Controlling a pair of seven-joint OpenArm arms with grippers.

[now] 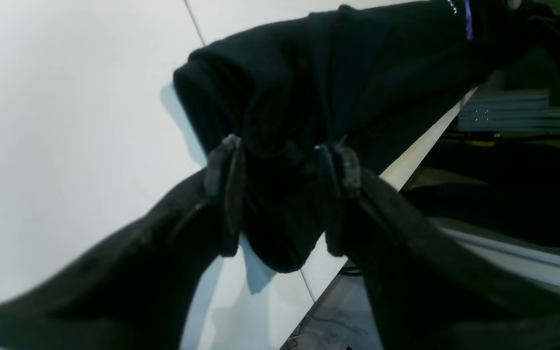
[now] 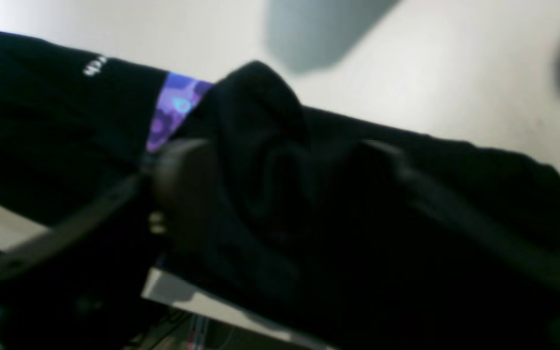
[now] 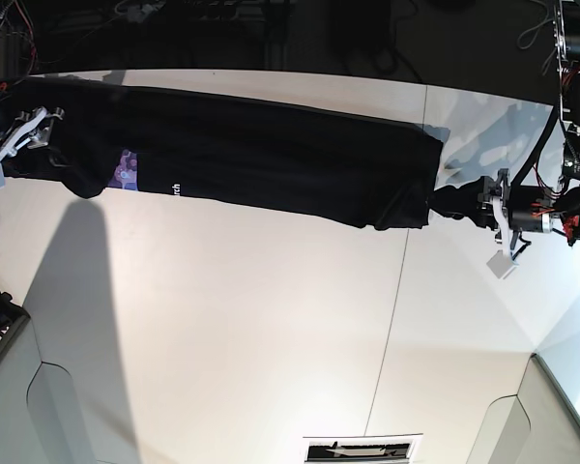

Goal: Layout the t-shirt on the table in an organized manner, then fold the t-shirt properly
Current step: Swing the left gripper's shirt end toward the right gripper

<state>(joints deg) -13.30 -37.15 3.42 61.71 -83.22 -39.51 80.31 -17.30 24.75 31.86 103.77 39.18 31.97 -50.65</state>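
Along the far edge of the broad white table point(image 3: 271, 329), the large black cloth t-shirt point(image 3: 271, 155) lies btwn both arms, prob. to be pulled flat before laying out. Left gripper point(image 1: 282, 167): fingers part-closed, over a bunched end of the cloth. Right gripper point(image 2: 280, 165): blurred, cloth wadded btwn the fingers, but they are opening; a purple print patch point(image 2: 175, 107) shows just beside it.

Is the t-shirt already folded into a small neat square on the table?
No, in the base view the t-shirt is a long band between the left gripper and right gripper.
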